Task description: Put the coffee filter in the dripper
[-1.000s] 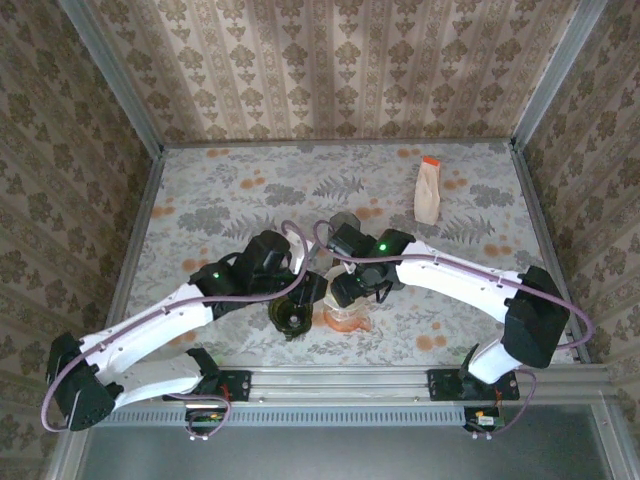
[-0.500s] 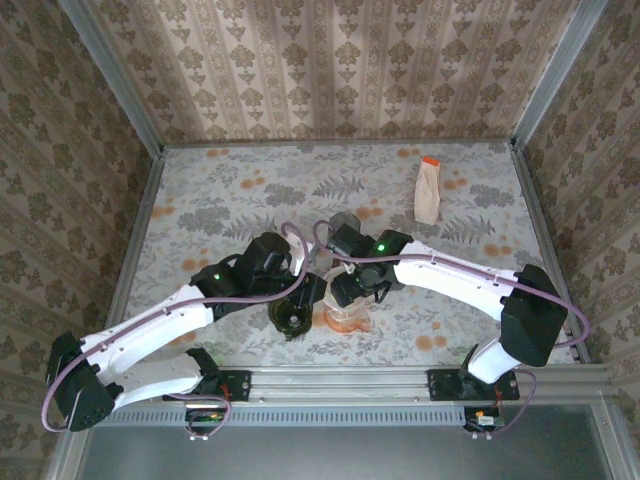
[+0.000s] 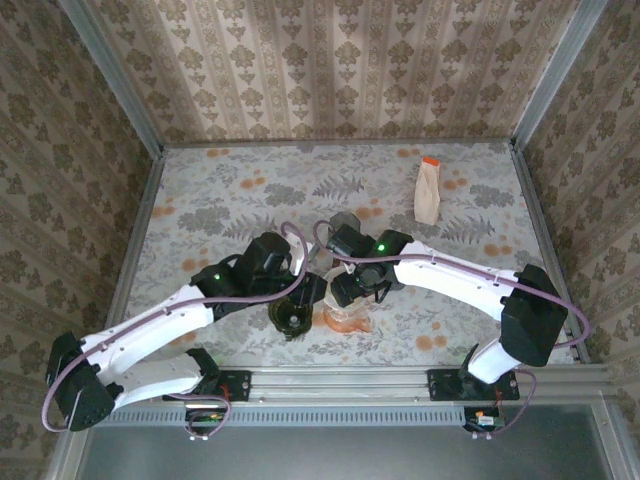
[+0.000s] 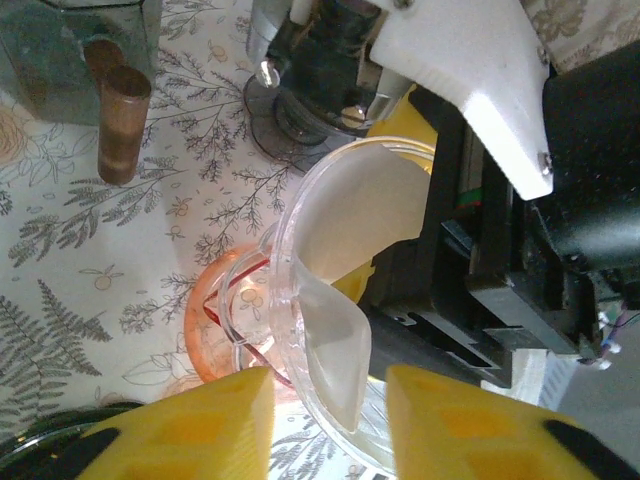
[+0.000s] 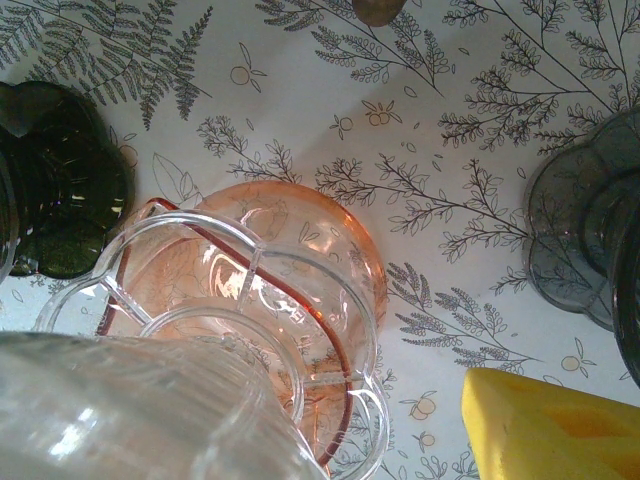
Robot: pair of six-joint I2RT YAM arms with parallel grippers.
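Your left gripper [image 4: 328,388] is where the work stands. Its two yellow fingers [image 4: 215,425] sit close either side of the lower lip of the coffee filter [image 4: 355,215]. You cannot tell from here whether those jaws pinch the paper or only flank it. Beside that arm, a dark green glass piece [image 3: 290,318] sits by the near edge of the table [image 3: 220,200], left of its middle, and plays no part. The filter is already inside the mouth of the clear glass dripper [image 5: 255,300], so most of the job looks done. It is white, thin and slightly see-through. Its upper part lies flat against the far wall of the cone, and its lower flap curls out toward the rim instead of hugging the glass. The dripper looks tipped with its mouth toward your left arm, and its scalloped base is over an orange-pink glass vessel [image 5: 300,220] at the middle of the near edge. What seems left is to get that flap down into the cone, let go of the paper, and set the dripper level. Your right gripper [image 3: 352,288] has its jaws set wide around the cone and appears to hold it at that tilt. Far off, toward the far right corner, a tan packet with an orange top [image 3: 428,192] lies alone.
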